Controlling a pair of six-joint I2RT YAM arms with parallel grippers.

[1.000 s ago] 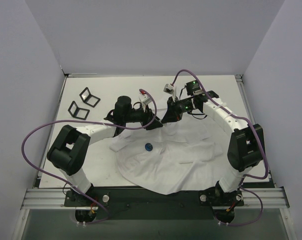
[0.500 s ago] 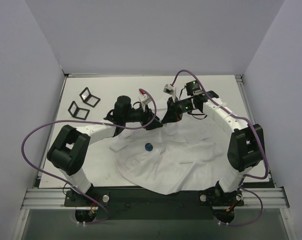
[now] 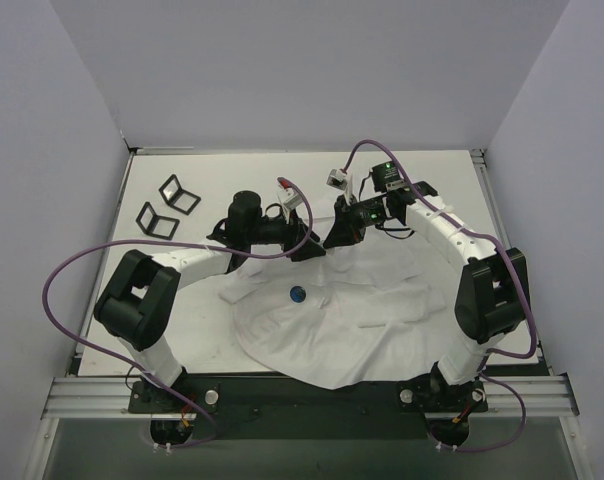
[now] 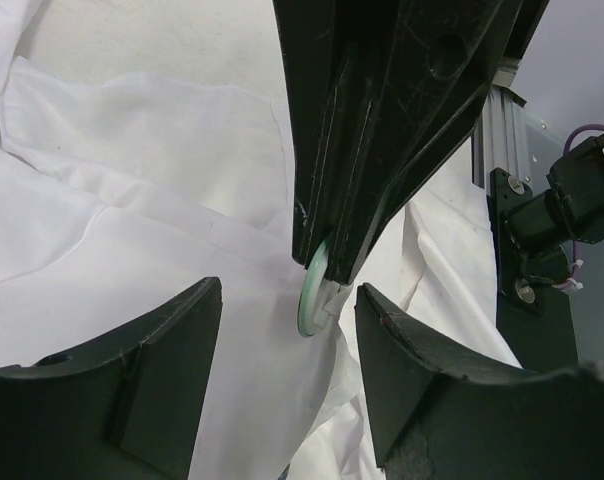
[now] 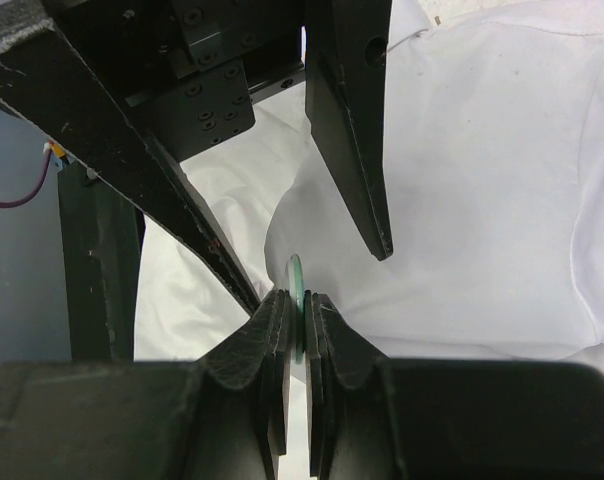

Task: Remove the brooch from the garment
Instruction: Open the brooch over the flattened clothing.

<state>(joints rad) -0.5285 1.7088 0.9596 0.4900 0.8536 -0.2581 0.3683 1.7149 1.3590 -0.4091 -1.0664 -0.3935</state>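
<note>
The white garment [image 3: 362, 320] lies spread over the near half of the table. My right gripper [image 3: 334, 238] is at its far edge, shut on a thin pale-green disc, the brooch [image 5: 297, 275], together with a pinch of fabric. The brooch stands on edge between the closed pads [image 5: 278, 330]. In the left wrist view the brooch [image 4: 312, 290] sticks out below the right gripper's fingers [image 4: 382, 130]. My left gripper [image 3: 310, 246] faces it, open and empty, one jaw on each side of the brooch without touching it. The left gripper [image 4: 290, 300] holds nothing.
A small blue round thing [image 3: 297, 293] sits on the shirt near the left arm. Two black folded frames [image 3: 180, 193] [image 3: 157, 220] lie at the back left of the table. Grey walls close in three sides.
</note>
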